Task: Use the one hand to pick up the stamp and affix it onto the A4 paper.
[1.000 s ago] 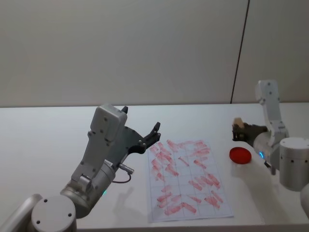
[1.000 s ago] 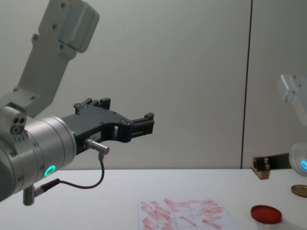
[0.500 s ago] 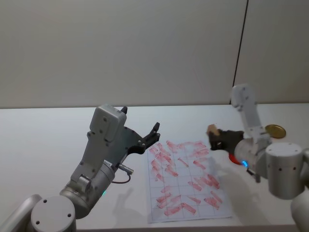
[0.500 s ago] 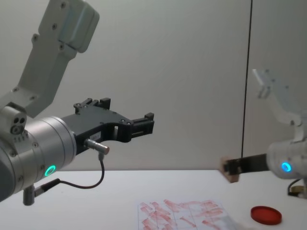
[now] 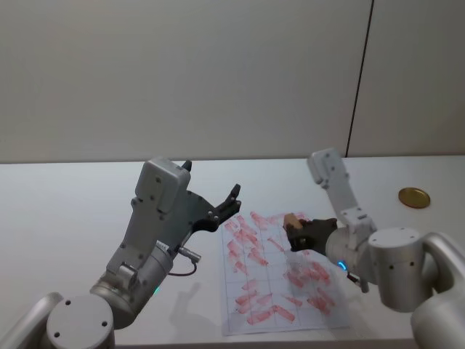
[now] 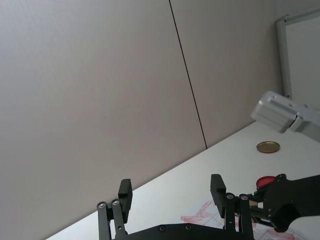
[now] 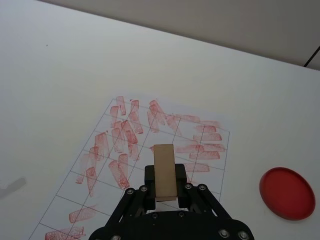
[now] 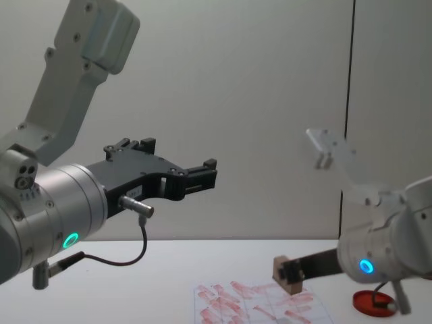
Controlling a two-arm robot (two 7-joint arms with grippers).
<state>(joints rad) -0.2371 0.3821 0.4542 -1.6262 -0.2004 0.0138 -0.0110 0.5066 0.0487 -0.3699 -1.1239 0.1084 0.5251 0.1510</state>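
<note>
My right gripper (image 5: 301, 234) (image 8: 289, 275) (image 7: 165, 186) is shut on the stamp (image 5: 292, 220) (image 8: 282, 271) (image 7: 164, 172), a small light-brown wooden block. It hangs a little above the far part of the A4 paper (image 5: 280, 269) (image 8: 263, 304) (image 7: 125, 150), a white gridded sheet covered in smeared red marks. Whether the stamp touches the sheet I cannot tell. My left gripper (image 5: 234, 200) (image 8: 206, 175) (image 6: 172, 197) is raised left of the paper, open, with nothing between its fingers.
A flat red ink pad (image 7: 287, 192) (image 8: 371, 302) (image 6: 265, 180) lies on the white table (image 5: 65, 218) right of the paper. A small gold round lid (image 5: 413, 196) (image 6: 268, 146) sits farther back right. A plain wall stands behind the table.
My right gripper has carried the stamp leftward from above the ink pad to over the far part of the paper, and lower. The left arm has not moved.
</note>
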